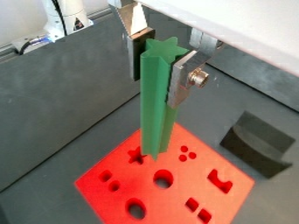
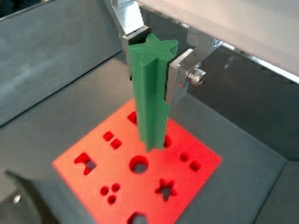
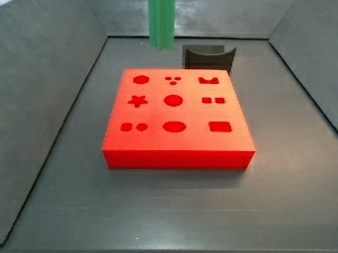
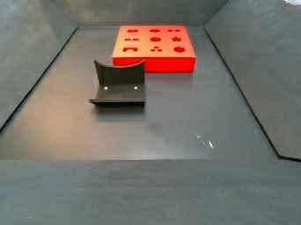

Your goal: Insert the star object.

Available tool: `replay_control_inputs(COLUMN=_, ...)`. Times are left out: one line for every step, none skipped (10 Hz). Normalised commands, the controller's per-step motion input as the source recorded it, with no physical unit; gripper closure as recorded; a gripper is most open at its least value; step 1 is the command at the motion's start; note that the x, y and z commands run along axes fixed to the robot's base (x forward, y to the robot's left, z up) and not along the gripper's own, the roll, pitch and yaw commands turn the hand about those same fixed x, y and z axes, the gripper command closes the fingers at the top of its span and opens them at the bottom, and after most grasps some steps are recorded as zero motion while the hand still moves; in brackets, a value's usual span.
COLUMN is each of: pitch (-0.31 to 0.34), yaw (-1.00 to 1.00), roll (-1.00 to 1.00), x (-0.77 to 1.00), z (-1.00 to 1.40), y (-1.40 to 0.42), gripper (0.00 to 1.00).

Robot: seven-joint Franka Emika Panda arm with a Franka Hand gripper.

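Gripper (image 1: 156,61) closed on the star object (image 1: 156,101), held upright well above the red block (image 3: 177,114). Not yet over the star hole (image 3: 136,101) — risk: lateral or rotational misalignment, points catching the rim, jamming.

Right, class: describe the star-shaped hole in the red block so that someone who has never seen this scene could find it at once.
Start at the red block on the dark floor, its top cut with small holes. The star-shaped hole sits in the middle row, at the end away from the paired squares. Only it has five points; its neighbours are circles, dots and squares. The gripper holds the green star object above.
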Motion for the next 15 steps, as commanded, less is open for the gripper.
replay_control_inputs(pitch=0.000, yaw=0.63, roll=0.00, x=0.00, z=-0.33, y=0.46, gripper=1.00)
replay_control_inputs(pitch=0.000, yaw=0.87, roll=0.01, x=0.00, z=-0.21, y=0.14, gripper=1.00)
replay_control_inputs(pitch=0.014, yaw=1.00, roll=0.13, x=0.00, z=-0.08, y=0.00, gripper=1.00)
replay_control_inputs(pitch=0.020, yaw=0.98, roll=0.17, x=0.00, z=-0.03, y=0.00, gripper=1.00)
replay_control_inputs(pitch=-0.017, yaw=0.67, roll=0.17, x=0.01, z=-0.25, y=-0.14, gripper=1.00)
replay_control_inputs(pitch=-0.059, yaw=0.55, roll=0.06, x=0.00, z=-0.57, y=0.00, gripper=1.00)
replay_control_inputs(pitch=-0.073, yaw=0.39, roll=0.00, x=0.00, z=-0.68, y=0.00, gripper=1.00)
replay_control_inputs(pitch=-0.087, yaw=0.17, roll=0.00, x=-0.09, z=-0.55, y=0.00, gripper=1.00)
replay_control_inputs(pitch=-0.161, yaw=0.00, roll=-0.09, x=-0.22, z=-0.52, y=-0.04, gripper=1.00)
replay_control_inputs(pitch=-0.149, yaw=-0.09, roll=-0.16, x=-0.25, z=-0.42, y=0.00, gripper=1.00)
replay_control_inputs(pitch=-0.093, yaw=-0.06, roll=-0.08, x=-0.33, z=-0.17, y=0.00, gripper=1.00)
replay_control_inputs(pitch=-0.041, yaw=0.00, roll=0.00, x=-0.26, z=-0.11, y=0.00, gripper=1.00)
replay_control_inputs(pitch=-0.010, yaw=0.00, roll=0.00, x=-0.07, z=-0.13, y=0.00, gripper=1.00)
replay_control_inputs(pitch=0.000, yaw=0.04, roll=0.10, x=-0.05, z=-0.16, y=-0.10, gripper=1.00)
replay_control_inputs(pitch=0.066, yaw=0.07, roll=0.10, x=0.00, z=-0.19, y=-0.17, gripper=1.00)
